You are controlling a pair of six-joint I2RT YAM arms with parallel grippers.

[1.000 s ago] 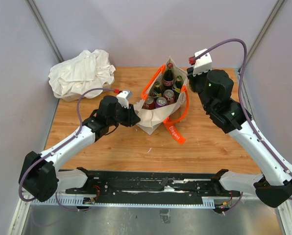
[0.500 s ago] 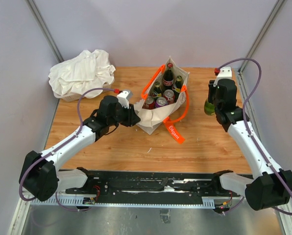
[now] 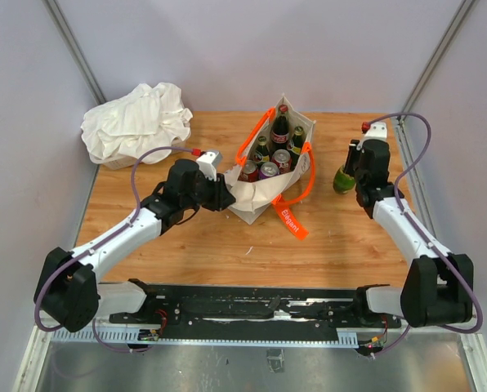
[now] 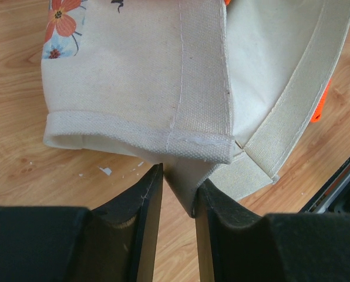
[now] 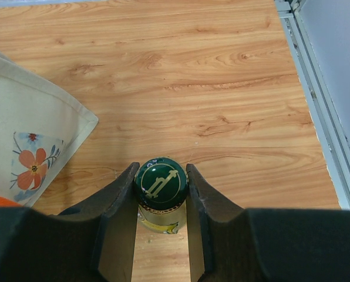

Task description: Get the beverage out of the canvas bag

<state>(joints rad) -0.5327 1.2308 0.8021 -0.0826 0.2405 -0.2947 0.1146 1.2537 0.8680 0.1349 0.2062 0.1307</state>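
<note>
My left gripper [image 4: 178,176] pinched a corner of the canvas bag [image 4: 134,70], centre frame, to steady it. My right gripper [image 5: 161,171] clasped the green bottle [image 5: 160,183] by its neck, right of the bag.

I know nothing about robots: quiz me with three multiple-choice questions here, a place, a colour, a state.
1. Against the canvas bag, the green bottle is: A inside; B left; C right, outside.
2. The bag's handles are: A orange; B blue; C black.
3. The right jaws are: A open, empty; B closed on the bottle; C gripping the bag.
Answers: C, it shows beside the bag; A, bright orange straps; B, both fingers press its cap.
</note>
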